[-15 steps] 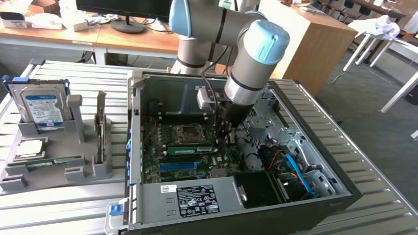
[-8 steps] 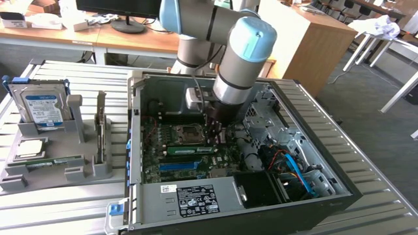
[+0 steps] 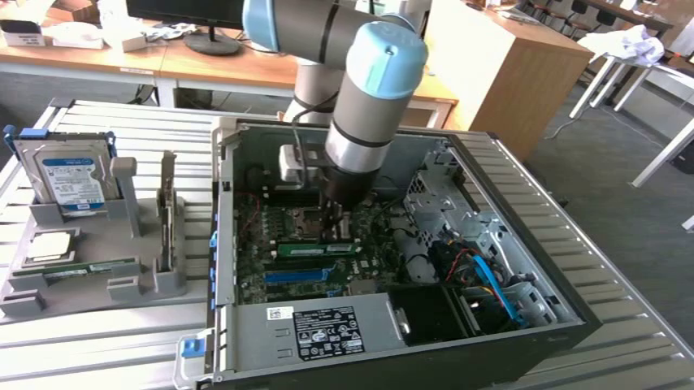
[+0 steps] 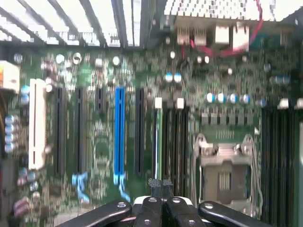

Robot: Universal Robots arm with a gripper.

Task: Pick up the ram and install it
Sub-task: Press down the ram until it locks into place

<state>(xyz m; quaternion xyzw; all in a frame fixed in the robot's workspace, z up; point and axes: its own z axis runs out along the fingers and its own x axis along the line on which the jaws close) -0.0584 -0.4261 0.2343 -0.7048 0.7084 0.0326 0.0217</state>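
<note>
Starting at the table's left edge: noting a grey rack (image 3: 162, 286) carrying a hard drive (image 3: 74, 175), a dark card (image 3: 168, 195) standing on edge, and a second green stick (image 3: 93, 267) lying flat along the rack's front edge.

Moving right to the open computer case (image 3: 574, 309) in the middle of the table: finding the ram (image 3: 317, 249) standing on edge in a slot of the motherboard (image 3: 260, 276), near the case's centre. In the wrist view, seeing the ram (image 4: 158, 137) edge-on as a thin green line, between the blue slot (image 4: 119, 132) and the processor socket (image 4: 225, 165), just beside a row of empty black slots.

Observing the gripper (image 3: 334, 221) reaching down inside the case directly over the ram. In the wrist view, seeing the gripper (image 4: 161, 185) with its pincer closed, fingertips pressed together and holding nothing, poised over one end of the ram; not being able to tell whether touching it or hovering just above.

Judging the handling: treating the ram as light, stiff and thin, yet fragile and prone to flexing under uneven load. Taking hold along the bare long top edge or at the short ends. Avoiding the chips, the sticker and the contact edge. Keeping any pressure straight down into the slot.
</note>
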